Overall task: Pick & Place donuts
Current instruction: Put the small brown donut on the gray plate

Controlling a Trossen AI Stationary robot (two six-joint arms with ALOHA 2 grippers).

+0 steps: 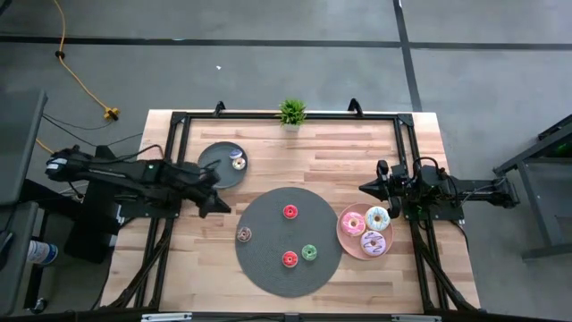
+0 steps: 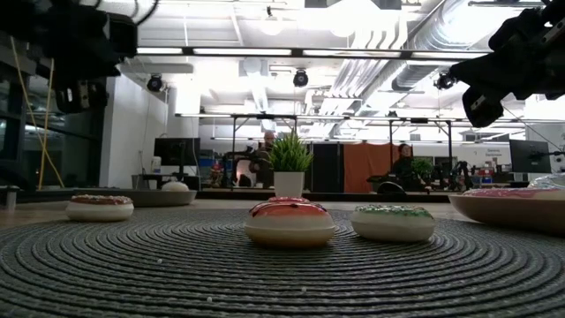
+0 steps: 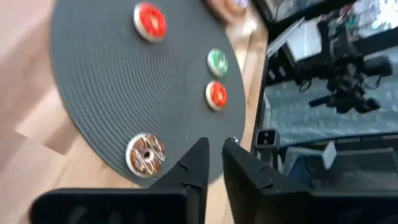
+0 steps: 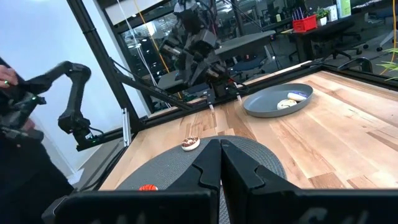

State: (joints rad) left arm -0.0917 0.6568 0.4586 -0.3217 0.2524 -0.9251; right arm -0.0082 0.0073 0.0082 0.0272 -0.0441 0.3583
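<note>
Left gripper (image 1: 223,204) hovers, fingers slightly parted, over mat (image 1: 268,264) edge

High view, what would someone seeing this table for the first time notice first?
The big round dark grey woven mat at the table's middle stands out, carrying four tiny donuts: two red, one green, one brown. Beside it on the right, a pink plate holds three larger frosted donuts. A small potted plant sits at the far edge.
</note>
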